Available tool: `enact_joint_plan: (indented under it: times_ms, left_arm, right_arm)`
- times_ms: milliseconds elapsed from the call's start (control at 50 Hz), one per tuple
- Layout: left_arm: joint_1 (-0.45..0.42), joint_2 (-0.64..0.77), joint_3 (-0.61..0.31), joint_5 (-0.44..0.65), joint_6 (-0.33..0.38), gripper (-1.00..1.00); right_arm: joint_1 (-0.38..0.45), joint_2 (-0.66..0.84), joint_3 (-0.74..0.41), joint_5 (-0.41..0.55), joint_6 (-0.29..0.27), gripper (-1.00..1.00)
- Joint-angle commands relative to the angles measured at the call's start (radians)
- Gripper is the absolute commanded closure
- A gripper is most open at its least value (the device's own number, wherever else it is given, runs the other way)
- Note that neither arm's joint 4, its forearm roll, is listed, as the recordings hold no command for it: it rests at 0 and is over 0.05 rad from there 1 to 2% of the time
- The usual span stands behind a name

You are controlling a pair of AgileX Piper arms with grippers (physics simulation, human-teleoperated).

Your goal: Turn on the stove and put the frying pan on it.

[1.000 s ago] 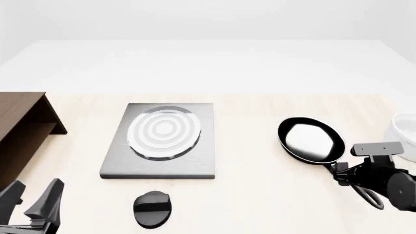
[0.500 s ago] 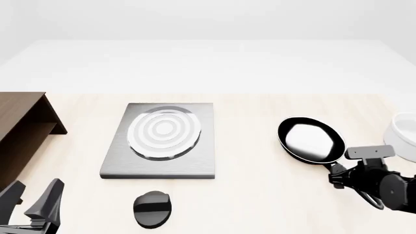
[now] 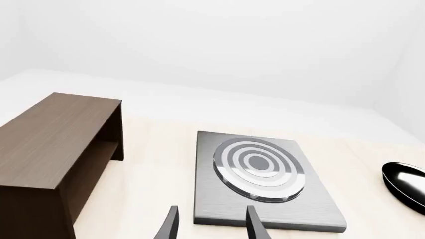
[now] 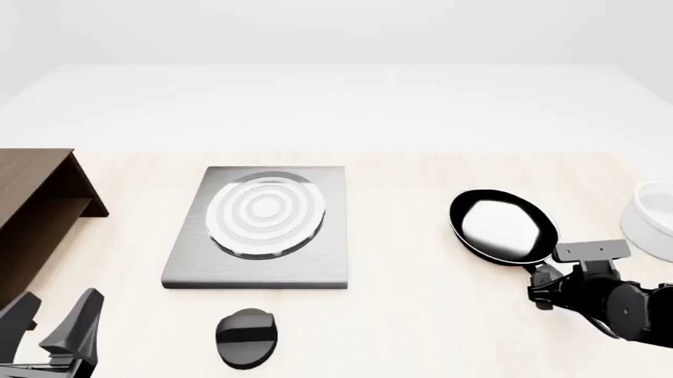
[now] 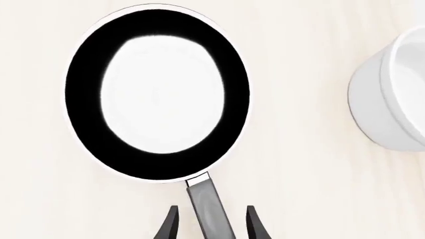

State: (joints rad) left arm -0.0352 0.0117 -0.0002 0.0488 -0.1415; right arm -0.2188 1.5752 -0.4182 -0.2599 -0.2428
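The stove [image 4: 255, 264] is a grey square plate with a ringed silver burner [image 4: 266, 214]; its black oval knob [image 4: 246, 337] lies on the table in front of it. To the right rests the frying pan [image 4: 503, 225], black with a glossy inside. In the right wrist view the frying pan [image 5: 157, 94] points its handle [image 5: 207, 204] between the fingers of my right gripper [image 5: 212, 226], which is open with a gap on both sides. My right gripper [image 4: 544, 285] sits low over the handle. My left gripper [image 4: 53, 316] hangs open at the near left, with the stove [image 3: 265, 211] ahead of it.
A dark brown wooden shelf [image 4: 31, 213] stands at the left edge of the table, also large in the left wrist view as the shelf [image 3: 53, 149]. A white bowl [image 4: 652, 224] sits just right of the pan, close to my right arm.
My right gripper has come down and slightly left, toward the pan's handle, so the handle now lies between its fingers. Pan, stove, knob and left arm are unmoved.
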Motion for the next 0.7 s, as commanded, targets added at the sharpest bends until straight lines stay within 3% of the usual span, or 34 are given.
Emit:
enact_joint_plan:
  times_ms: [20,240,260,700]
  left_arm:
    - [-0.002,-0.012,0.000,0.007,0.002,-1.00]
    - [-0.003,-0.012,0.000,0.007,0.003,-1.00]
    - [-0.002,-0.012,0.000,0.007,0.003,-1.00]
    - [-0.003,-0.012,0.000,0.007,0.007,-1.00]
  right_arm:
    - [-0.004,0.018,0.002,-0.012,0.000,-1.00]
    - [-0.005,0.015,0.002,-0.012,0.001,-1.00]
    - [-0.005,0.014,0.002,-0.012,0.001,1.00]
    - [0.016,-0.108,0.017,0.050,0.010,1.00]
